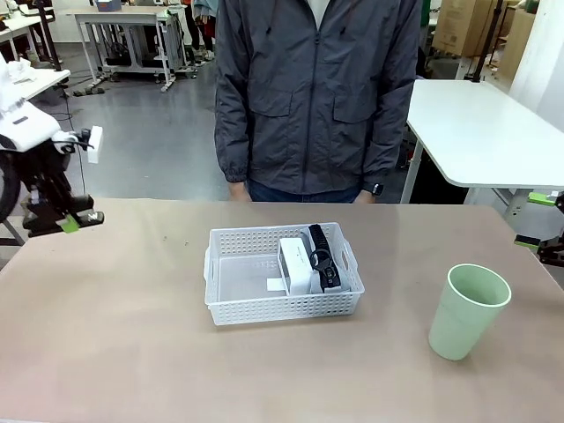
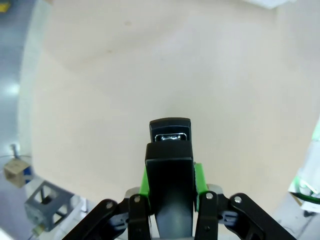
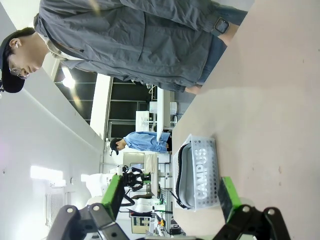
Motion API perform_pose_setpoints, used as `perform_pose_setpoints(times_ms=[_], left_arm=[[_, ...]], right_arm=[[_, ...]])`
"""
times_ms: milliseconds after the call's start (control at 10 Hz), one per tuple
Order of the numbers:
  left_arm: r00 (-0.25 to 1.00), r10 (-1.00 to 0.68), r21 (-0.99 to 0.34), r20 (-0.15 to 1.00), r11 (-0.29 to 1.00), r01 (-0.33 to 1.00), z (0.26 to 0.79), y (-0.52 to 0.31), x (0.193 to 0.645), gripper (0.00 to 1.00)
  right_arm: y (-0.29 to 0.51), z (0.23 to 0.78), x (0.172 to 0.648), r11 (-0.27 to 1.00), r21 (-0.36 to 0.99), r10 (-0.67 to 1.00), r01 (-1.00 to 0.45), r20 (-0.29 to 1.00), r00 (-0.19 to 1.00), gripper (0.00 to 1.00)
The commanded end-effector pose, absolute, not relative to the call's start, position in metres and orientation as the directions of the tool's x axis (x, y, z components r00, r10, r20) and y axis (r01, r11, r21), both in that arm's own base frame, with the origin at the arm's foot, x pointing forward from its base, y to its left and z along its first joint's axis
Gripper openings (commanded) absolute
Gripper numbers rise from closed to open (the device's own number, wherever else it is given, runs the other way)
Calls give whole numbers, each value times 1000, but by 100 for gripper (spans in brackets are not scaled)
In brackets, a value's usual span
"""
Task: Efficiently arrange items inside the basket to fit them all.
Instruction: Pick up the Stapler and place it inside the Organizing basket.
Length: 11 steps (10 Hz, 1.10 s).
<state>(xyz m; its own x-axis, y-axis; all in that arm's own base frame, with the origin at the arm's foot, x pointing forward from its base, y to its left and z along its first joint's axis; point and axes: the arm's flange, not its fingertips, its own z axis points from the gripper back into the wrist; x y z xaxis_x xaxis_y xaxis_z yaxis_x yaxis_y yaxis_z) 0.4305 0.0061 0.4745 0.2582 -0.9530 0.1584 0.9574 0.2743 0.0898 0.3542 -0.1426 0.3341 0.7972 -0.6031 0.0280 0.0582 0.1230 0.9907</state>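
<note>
The left claw (image 2: pixel 171 180) is pressed together on the black stapler (image 2: pixel 170 132), which sticks out past its green pads, held above the bench (image 1: pixel 115 335) well to the left of the basket (image 1: pixel 282 310). The right claw (image 3: pixel 171 185) is spread with nothing between its fingers, far to the basket's right. In the basket's right half lies the white box (image 1: pixel 295 263), and the pouch (image 1: pixel 319 254), its black strap and ring showing, sits just right of it. The green cup (image 1: pixel 467 313) stands upright, apart, to the basket's right. A person (image 1: pixel 317 97) stands behind the basket.
</note>
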Motion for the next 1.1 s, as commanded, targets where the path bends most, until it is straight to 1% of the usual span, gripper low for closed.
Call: perform_pose_setpoints(times_ms=[0, 200, 300, 400, 500, 900, 1000], left_arm=[[232, -959, 125, 161, 253, 959, 492, 4, 414, 0], [232, -958, 87, 168, 249, 965, 494, 7, 423, 0], [173, -969, 84, 178, 190, 978, 490, 8, 427, 0], [98, -983, 80, 156, 111, 991, 484, 7, 432, 0], [215, -961, 101, 171, 234, 967, 494, 3, 418, 0], [215, -961, 101, 171, 234, 967, 494, 3, 418, 0], [199, -964, 97, 174, 218, 971, 492, 3, 421, 37]], right_arm=[[-143, 339, 349, 114, 991, -597, 76, 7, 802, 100], [-143, 339, 349, 114, 991, -597, 76, 7, 802, 100], [-143, 339, 349, 114, 991, -597, 76, 7, 802, 100], [-143, 339, 349, 114, 991, -597, 76, 7, 802, 100], [-143, 339, 349, 114, 991, -597, 76, 7, 802, 100], [-143, 339, 349, 114, 991, -597, 76, 7, 802, 100], [-143, 339, 349, 114, 991, -597, 76, 7, 802, 100]])
